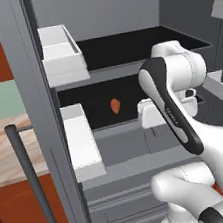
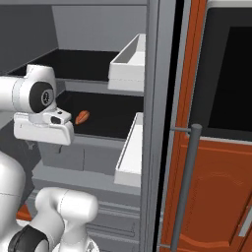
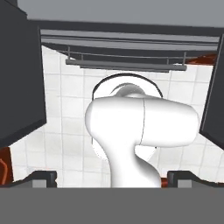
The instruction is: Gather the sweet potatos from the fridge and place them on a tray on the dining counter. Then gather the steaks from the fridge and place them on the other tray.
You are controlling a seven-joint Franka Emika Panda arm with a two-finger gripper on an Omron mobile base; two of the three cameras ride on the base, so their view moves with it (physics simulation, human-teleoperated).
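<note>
The fridge point(image 1: 31, 85) stands open, its grey door edge point(image 2: 158, 98) running up the right base view. One sweet potato point(image 1: 115, 106), a small orange-red lump, lies alone on the dark middle shelf point(image 2: 81, 117). My gripper point(image 1: 156, 128) hangs in front of that shelf's lip, to the right of the sweet potato and nearer to me, not touching it. It points down and is open; the fingertips point(image 3: 43, 177) stand far apart with nothing between them. In the right base view the gripper point(image 2: 33, 144) sits left of and below the sweet potato. The steaks and both trays are out of view.
White door bins point(image 1: 62, 55) point(image 2: 129, 61) jut from both open doors beside the shelves. Long bar handles point(image 1: 33, 186) point(image 2: 184, 187) stand close on either side. A wood-look counter top point(image 1: 0, 150) shows left of the left door. Grey drawers point(image 1: 128, 207) lie below.
</note>
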